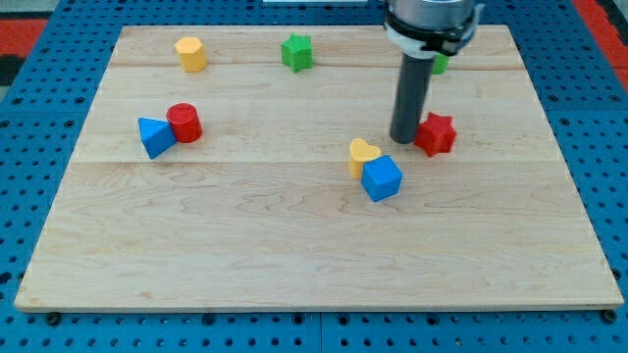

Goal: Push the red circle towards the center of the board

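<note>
The red circle (184, 123) is a short red cylinder at the view's left of the wooden board (245, 226). It touches a blue triangle (154, 136) on its left. My tip (405, 138) is far off to the right of it, near the board's middle right. The tip stands just left of a red star (435, 133), touching or nearly touching it. A yellow heart (362, 154) and a blue cube (382, 178) lie just below and left of the tip, touching each other.
A yellow block (191, 54) and a green star (296, 52) lie near the board's top edge. A green block (440, 64) is mostly hidden behind the rod at the top right. The board rests on a blue pegboard surface (39, 147).
</note>
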You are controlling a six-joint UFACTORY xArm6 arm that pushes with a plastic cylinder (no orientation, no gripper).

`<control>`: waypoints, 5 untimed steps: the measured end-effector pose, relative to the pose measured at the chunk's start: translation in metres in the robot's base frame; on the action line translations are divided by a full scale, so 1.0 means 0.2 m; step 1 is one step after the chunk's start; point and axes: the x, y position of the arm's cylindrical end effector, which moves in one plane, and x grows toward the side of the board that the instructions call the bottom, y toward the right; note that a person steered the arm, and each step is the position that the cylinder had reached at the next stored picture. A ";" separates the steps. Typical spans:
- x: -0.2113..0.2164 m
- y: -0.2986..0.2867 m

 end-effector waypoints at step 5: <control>-0.20 -0.81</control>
